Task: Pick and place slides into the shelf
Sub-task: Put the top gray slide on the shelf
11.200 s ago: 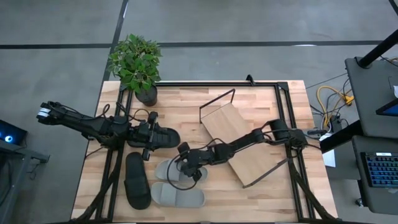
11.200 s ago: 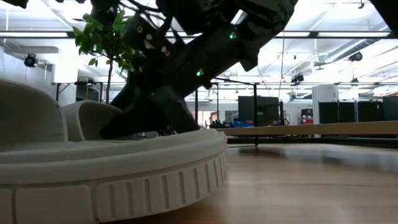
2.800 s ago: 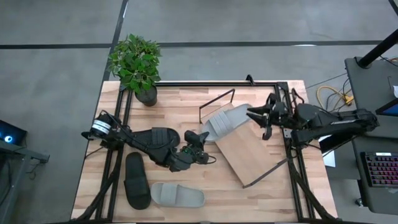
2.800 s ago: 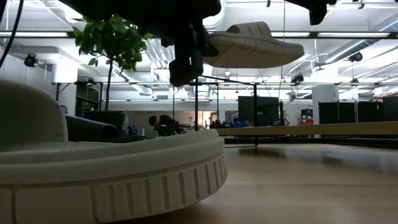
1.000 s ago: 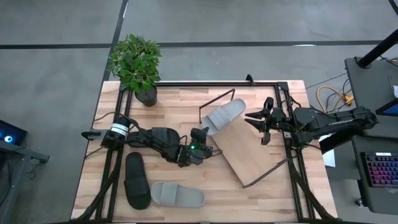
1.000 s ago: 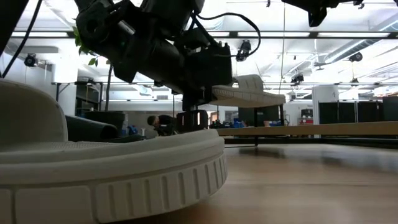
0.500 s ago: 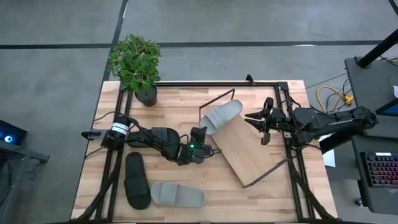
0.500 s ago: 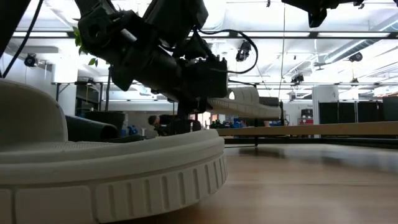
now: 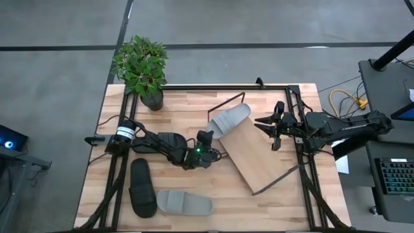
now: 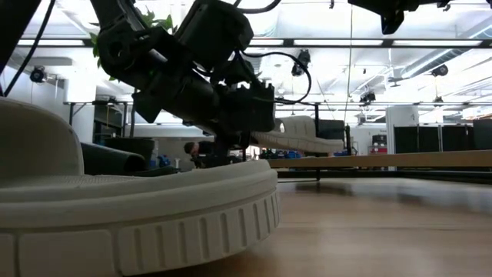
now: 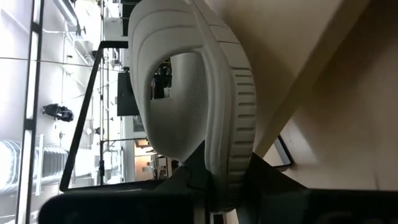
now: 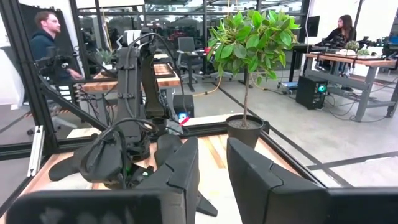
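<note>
My left gripper [image 9: 207,142] reaches in from the table's left and is shut on a light grey slide [image 9: 230,120], held over the upper left end of the shelf [image 9: 262,162]. In the low view this slide [image 10: 301,134] hangs just above the shelf board [image 10: 400,158]; whether they touch I cannot tell. A second grey slide [image 9: 184,203] and a black slide [image 9: 143,188] lie flat on the table near the front left. Another black slide [image 9: 165,140] lies under my left arm. My right gripper [image 9: 265,124] is open, raised above the shelf's right side. My left gripper pinches the grey slide's sole at the end nearest the arm [image 11: 225,163], one finger on the footbed side and one on the tread side. The fingers come about level from the table's left, along the slide. The slide sticks out ahead of them, its strap [image 11: 163,74] beyond the fingers.
A potted plant [image 9: 141,66] stands at the table's far left corner. The shelf's black rod frame [image 9: 226,102] rises at its far end. The front grey slide fills the low view's left foreground [image 10: 115,208]. People sit at desks in the room beyond the table.
My left gripper has taken hold of the grey slide and gone down with it. The slide has sunk toward the shelf board and now hangs close over it, its far end tipped slightly down.
</note>
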Motion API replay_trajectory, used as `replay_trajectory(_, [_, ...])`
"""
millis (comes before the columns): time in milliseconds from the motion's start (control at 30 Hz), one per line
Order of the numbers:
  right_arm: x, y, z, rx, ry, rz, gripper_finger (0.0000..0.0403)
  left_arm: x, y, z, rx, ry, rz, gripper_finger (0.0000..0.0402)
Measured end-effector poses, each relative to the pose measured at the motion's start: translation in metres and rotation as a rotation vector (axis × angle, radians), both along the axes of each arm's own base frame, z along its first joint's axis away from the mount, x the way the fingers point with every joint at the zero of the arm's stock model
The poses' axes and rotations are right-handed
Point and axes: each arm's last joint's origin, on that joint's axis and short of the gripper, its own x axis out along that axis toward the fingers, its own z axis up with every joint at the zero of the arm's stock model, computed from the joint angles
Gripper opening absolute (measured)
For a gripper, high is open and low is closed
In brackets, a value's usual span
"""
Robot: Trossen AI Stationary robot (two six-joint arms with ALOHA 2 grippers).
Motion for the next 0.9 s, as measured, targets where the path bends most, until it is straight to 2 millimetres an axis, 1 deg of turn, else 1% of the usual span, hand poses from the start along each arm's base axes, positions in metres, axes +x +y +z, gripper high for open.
replay_trajectory(233, [0.0, -0.0001, 0.0, 0.0, 0.0, 0.0, 0.0069, -0.0004, 0.0018, -0.0014, -0.017, -0.01, -0.004, 0.0015])
replay_trajectory(333, [0.0, 0.0, 0.0, 0.0, 0.0, 0.0, 0.0072, -0.0003, 0.0021, -0.0032, -0.046, -0.012, -0.035, 0.0015])
replay_trajectory(600, [0.0, 0.0, 0.0, 0.0, 0.0, 0.0, 0.0082, -0.0027, 0.0058, -0.007, -0.06, -0.013, -0.029, 0.0015])
replay_trajectory(833, [0.0, 0.0, -0.0001, 0.0, 0.0, 0.0, 0.0072, -0.0026, 0.0072, -0.0071, -0.061, -0.013, -0.026, 0.0015])
replay_trajectory(900, [0.0, 0.0, -0.0001, 0.0, 0.0, 0.0, 0.007, -0.0026, 0.0074, -0.0071, -0.062, -0.012, -0.027, 0.002])
